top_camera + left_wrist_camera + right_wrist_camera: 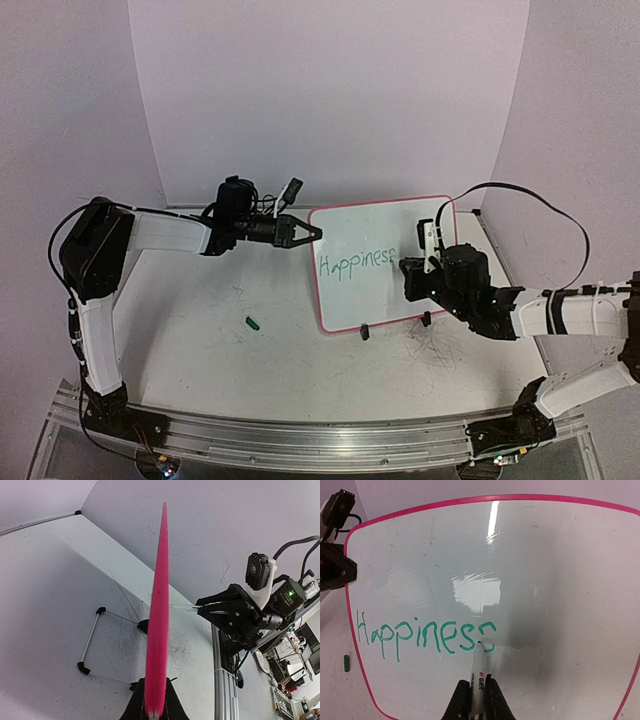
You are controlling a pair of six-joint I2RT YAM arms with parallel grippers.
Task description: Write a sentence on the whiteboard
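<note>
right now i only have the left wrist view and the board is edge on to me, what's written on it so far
observer: the sentence on the whiteboard reads "Happiness" in green, one line, on its left half.
operator: is the pen on the board
observer: the marker in the right gripper has its tip at the last s.
operator: anything loose on the table
observer: a small green piece, maybe the cap, lies on the table on the left arm's side of the board.
</note>
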